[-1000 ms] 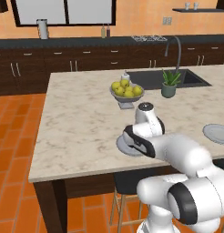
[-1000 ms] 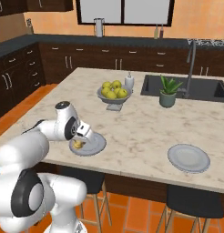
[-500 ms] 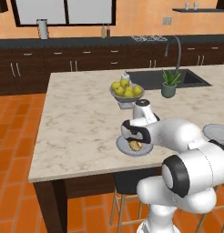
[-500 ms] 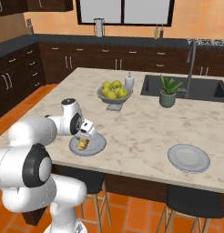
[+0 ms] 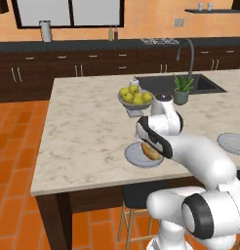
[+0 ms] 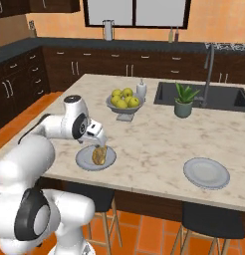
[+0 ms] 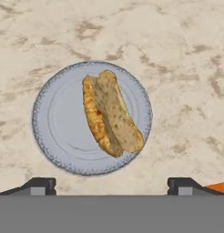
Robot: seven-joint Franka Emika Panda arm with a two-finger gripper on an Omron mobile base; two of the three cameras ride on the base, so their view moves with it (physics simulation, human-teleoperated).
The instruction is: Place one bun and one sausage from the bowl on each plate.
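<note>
Hand view: bun (image 7: 112, 113) on plate (image 7: 59, 132), below spread gripper (image 7: 111, 185)

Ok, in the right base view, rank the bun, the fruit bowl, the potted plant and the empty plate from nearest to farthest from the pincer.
From the pincer:
1. Bun, just below it, on the near plate.
2. Fruit bowl, behind it, mid-counter.
3. Potted plant by the sink and empty plate at the front right: too close to call.
</note>
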